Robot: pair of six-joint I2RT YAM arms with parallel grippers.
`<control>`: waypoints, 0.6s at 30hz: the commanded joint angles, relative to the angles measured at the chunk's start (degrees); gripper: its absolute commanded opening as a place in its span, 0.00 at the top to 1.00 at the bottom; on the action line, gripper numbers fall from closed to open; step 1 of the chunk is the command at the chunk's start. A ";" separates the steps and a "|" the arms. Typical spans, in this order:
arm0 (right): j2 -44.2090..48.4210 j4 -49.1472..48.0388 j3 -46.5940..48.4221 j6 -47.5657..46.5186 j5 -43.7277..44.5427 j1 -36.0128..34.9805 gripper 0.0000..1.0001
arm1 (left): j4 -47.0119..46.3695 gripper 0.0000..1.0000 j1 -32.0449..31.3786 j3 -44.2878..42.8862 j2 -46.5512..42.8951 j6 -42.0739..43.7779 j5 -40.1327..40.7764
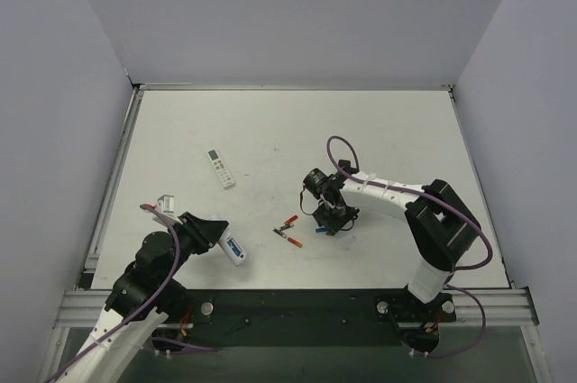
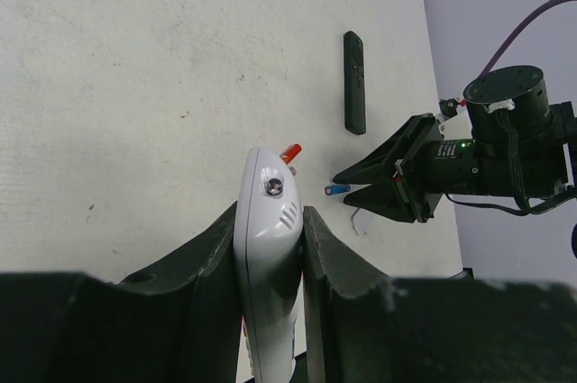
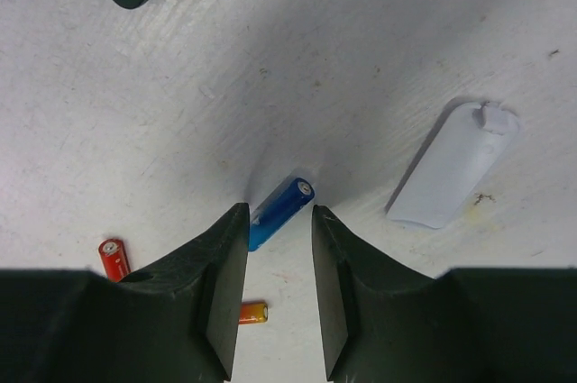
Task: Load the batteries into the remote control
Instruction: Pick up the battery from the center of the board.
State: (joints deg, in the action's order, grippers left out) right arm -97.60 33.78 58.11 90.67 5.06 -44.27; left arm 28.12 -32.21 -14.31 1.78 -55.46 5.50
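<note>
The remote control (image 2: 269, 248) sits between the left gripper's (image 2: 270, 214) fingers, at the near left of the table (image 1: 379, 131). Near the middle, a battery (image 3: 281, 200) lies on the table between the right gripper's (image 3: 279, 214) fingers. A few other cells (image 1: 289, 220) lie just left of it. A lid (image 3: 453, 165) lies on its other side. A second remote (image 1: 221, 168) lies farther back on the left. A third remote (image 2: 354, 82) lies near the right gripper.

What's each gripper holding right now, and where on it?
Left gripper clamps the white remote by its long edges. Right gripper straddles a blue battery, not yet gripping.
</note>
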 commanded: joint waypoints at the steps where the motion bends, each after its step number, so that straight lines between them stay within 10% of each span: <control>1: -1.10 1.20 -1.50 2.58 -0.23 0.24 0.70 | -1.84 1.00 0.21 -2.74 0.15 -0.79 -0.84; 18: 4.17 -2.58 -0.81 -15.83 8.29 -0.90 1.00 | -17.81 1.00 0.21 2.35 7.35 -3.95 -9.79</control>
State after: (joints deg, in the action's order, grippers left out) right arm -97.67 30.94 56.64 85.30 6.11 -44.40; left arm 21.37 -32.21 -13.32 7.16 -57.89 0.45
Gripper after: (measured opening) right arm 0.059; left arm 0.353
